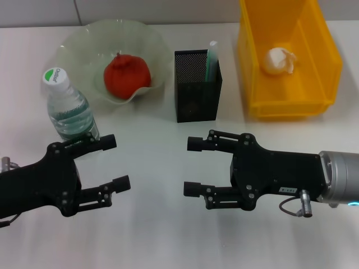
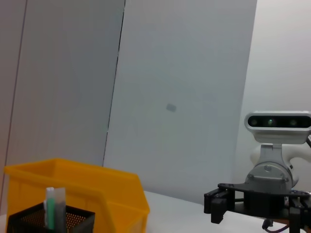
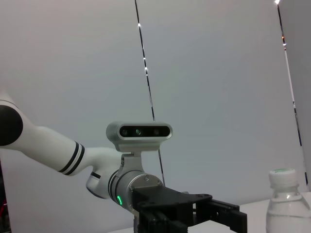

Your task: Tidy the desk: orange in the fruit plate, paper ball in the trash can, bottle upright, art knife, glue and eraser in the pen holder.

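Over at the desk's left edge the left gripper (image 1: 115, 162) hangs well above the desk near the front, jaws spread apart and holding nothing, and just behind its upper finger stands the bottle (image 1: 68, 109), upright on its base, white cap on top. Further back toward the far left corner sits the fruit plate (image 1: 78, 47) with the orange (image 1: 127, 75) resting inside it. Moving to the middle of the far side, the pen holder (image 1: 197, 89) stands upright with a pale green stick poking out of its back corner; I cannot tell whether that is the glue or the knife. No eraser or knife lies loose on the desk that I can see. In front of it, near the front edge, the right gripper (image 1: 193, 166) hovers with its fingers wide apart, empty as well, pointing toward the left one. At the far right corner the trash can (image 1: 321, 67) holds the paper ball (image 1: 278, 60) on its floor. By my reckoning the tidying looks about done, so the step in hand is a clean retreat: the left arm wants to draw back straight toward the front edge, away from the bottle, since a sideways brush from that upper finger could tip it over.
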